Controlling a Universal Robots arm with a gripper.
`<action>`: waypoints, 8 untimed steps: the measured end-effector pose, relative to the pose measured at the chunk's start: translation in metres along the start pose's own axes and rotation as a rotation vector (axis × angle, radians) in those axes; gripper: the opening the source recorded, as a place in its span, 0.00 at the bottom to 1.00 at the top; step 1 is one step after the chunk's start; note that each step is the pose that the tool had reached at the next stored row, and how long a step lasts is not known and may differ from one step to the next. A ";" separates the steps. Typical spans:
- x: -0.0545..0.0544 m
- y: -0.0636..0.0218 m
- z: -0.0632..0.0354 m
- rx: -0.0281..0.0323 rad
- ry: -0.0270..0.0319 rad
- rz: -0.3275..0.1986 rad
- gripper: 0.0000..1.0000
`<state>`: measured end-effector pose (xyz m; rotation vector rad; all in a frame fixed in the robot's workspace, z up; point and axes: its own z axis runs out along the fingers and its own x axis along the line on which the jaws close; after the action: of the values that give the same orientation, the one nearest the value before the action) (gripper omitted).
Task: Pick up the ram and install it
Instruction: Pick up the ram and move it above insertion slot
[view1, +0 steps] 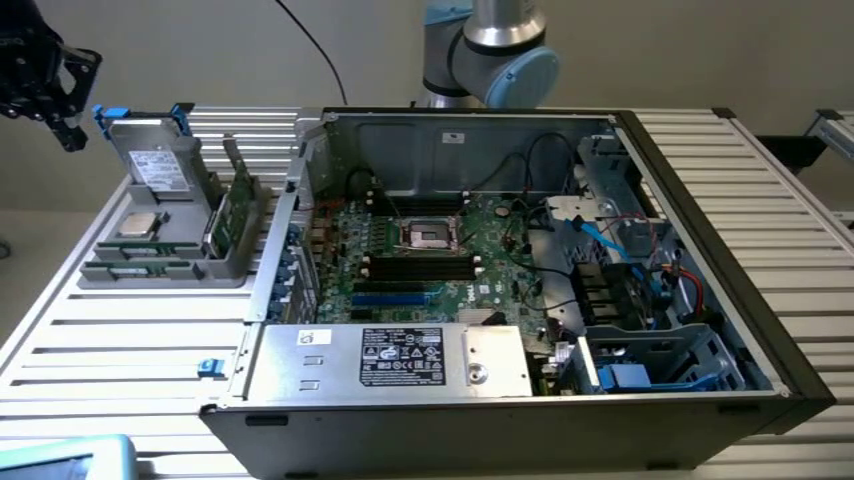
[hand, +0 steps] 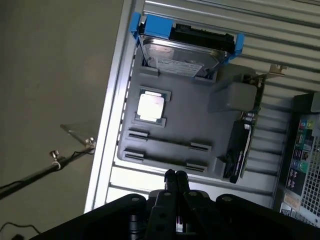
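Observation:
My gripper (view1: 64, 125) hangs high above the grey parts holder at the exterior view's left. In the wrist view its fingertips (hand: 170, 176) are pressed together with nothing between them. The ram (view1: 134, 269) appears as a slim green strip standing on edge in the holder's long slots, and as a thin dark line (hand: 167, 141) in the wrist view, just ahead of my gripper (hand: 175, 177). The open computer case (view1: 694, 220) lies in the middle of the table. The black memory slots (view1: 420, 266) sit above and below the processor socket (view1: 430, 234).
The holder also carries a grey drive (hand: 180, 52) in a blue bracket, a square silver processor chip (hand: 150, 106) and an upright green expansion card (view1: 235, 212). The power supply (view1: 400, 360) fills the case's near side, with cables and drive bays (view1: 641, 360) to the exterior view's right.

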<state>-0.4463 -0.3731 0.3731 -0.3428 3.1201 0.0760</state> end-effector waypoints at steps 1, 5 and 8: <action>0.000 0.0000 0.0000 -0.0001 0.0010 -0.020 0.11; 0.000 0.0000 0.0000 -0.0002 0.0045 -0.092 0.11; 0.000 0.0000 0.0000 -0.0004 0.0071 -0.146 0.11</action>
<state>-0.4463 -0.3731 0.3731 -0.5709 3.0902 0.0750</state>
